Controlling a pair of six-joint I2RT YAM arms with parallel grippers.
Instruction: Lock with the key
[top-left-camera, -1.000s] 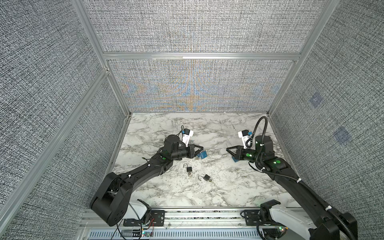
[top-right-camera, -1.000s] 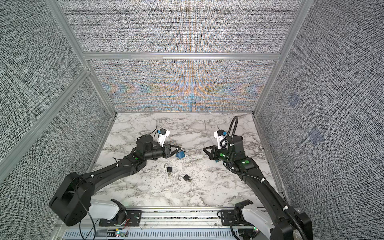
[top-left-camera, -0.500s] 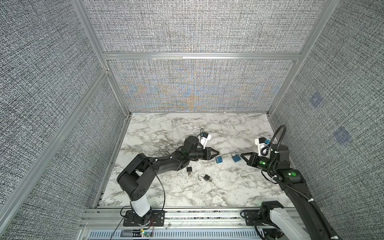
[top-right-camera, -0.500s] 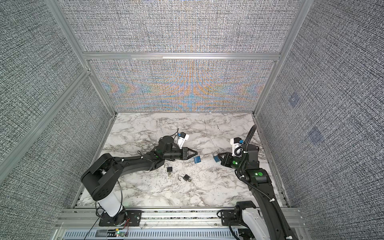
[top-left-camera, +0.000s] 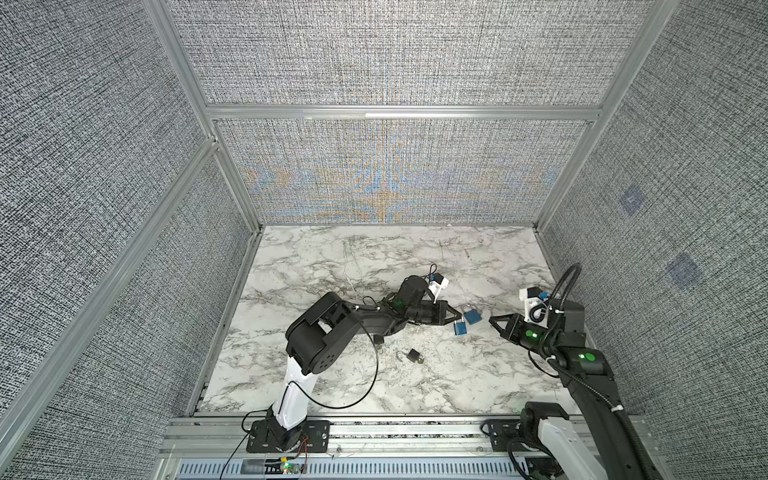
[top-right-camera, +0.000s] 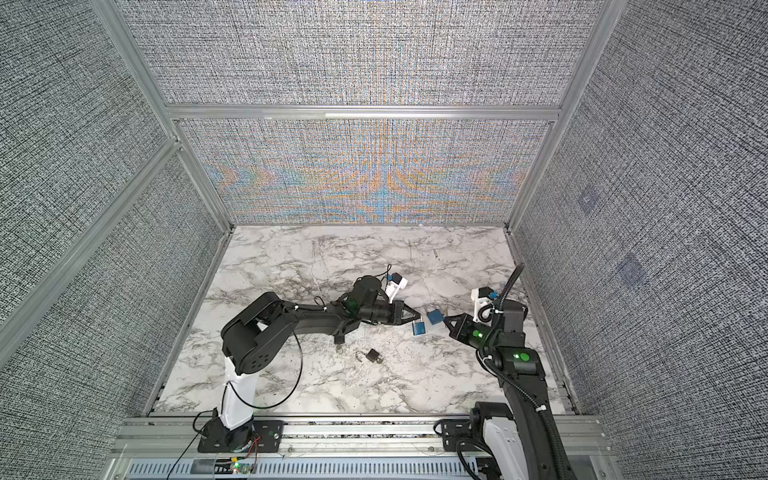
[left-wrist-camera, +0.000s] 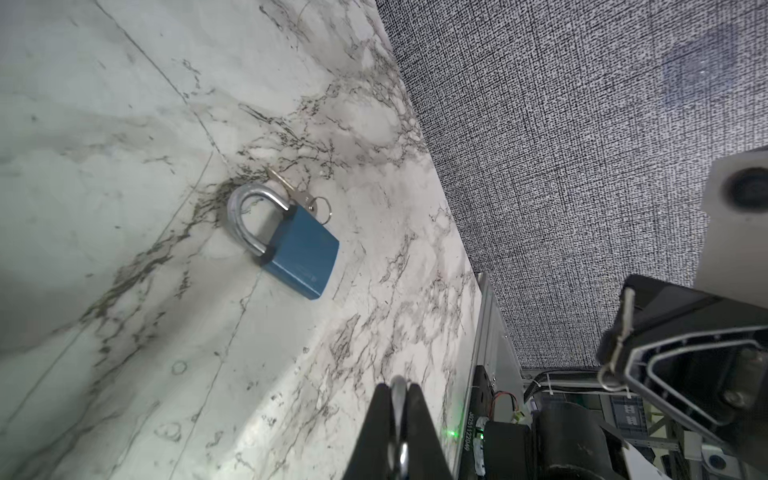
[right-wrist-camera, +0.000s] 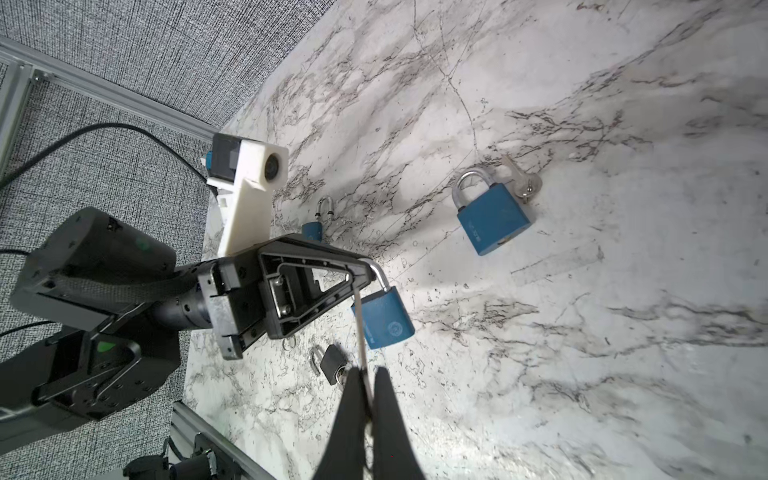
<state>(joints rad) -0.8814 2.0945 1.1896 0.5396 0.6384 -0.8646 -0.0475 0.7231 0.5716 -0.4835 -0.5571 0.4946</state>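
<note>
The left gripper (top-left-camera: 455, 322) is seen in both top views, right of centre, clamped tight on the shackle of a blue padlock (top-left-camera: 459, 329) whose body hangs just below the fingertips. The right gripper (top-left-camera: 492, 320) is pointed at it from the right with its jaws pressed together. What is pinched there cannot be made out from above. A second blue padlock (top-left-camera: 473, 316) lies between the two grippers on the marble table (top-left-camera: 332, 257), and a black padlock (top-left-camera: 414, 355) lies lower in the frame.

In the left wrist view only the closed fingertips and a sliver of bright shackle are shown at bottom centre. The second blue padlock is seen left of centre, with a spare key (left-wrist-camera: 291, 189) just beside its shackle.

In the right wrist view the held padlock is found at centre, hanging tilted. A thin bright strip, judged to be the key (right-wrist-camera: 360, 332) seen edge-on, is nipped between the right gripper's fingers at bottom centre.

The padlock is judged rigid and heavy for its size. On a smooth round shackle it may be expected to swing, so a hold on the body would be steadier. The key is judged thin, stiff and slippery, and is best taken by its bow with the blade left free.
</note>
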